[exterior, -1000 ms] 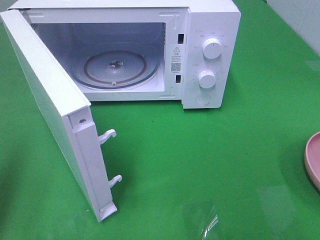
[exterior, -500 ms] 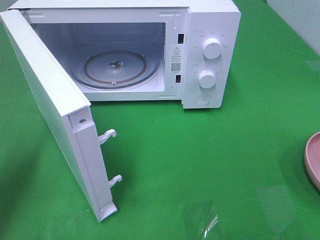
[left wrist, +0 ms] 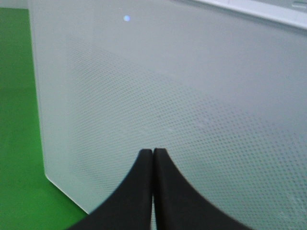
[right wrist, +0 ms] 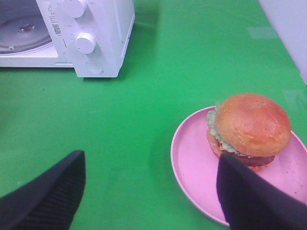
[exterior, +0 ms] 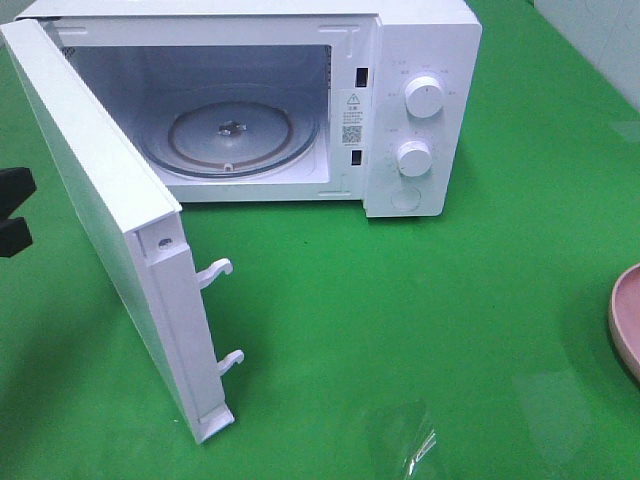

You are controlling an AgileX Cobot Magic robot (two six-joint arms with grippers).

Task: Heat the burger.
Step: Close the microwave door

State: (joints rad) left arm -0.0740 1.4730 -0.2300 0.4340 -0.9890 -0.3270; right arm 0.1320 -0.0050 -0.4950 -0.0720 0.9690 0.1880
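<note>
The burger [right wrist: 249, 127] has a golden-brown bun and green lettuce and sits on a pink plate [right wrist: 192, 163]. It shows only in the right wrist view. My right gripper [right wrist: 148, 191] is open and empty, just short of the plate, with one finger [right wrist: 254, 196] over the plate's near rim. The white microwave [exterior: 420, 100] stands at the back with its door [exterior: 110, 230] swung wide open and its glass turntable [exterior: 230, 130] bare. My left gripper [left wrist: 152, 158] is shut and empty, close to the door's outer face. It shows at the left edge of the high view [exterior: 12, 210].
Only a sliver of the pink plate [exterior: 628, 320] shows at the right edge of the high view. The microwave's two knobs [exterior: 424, 98] face front. A shiny clear patch [exterior: 415, 440] lies on the green cloth near the front. A pale wall runs along the far right.
My left gripper has come into the high view at the left edge, beside the open door. Nothing else has moved.
</note>
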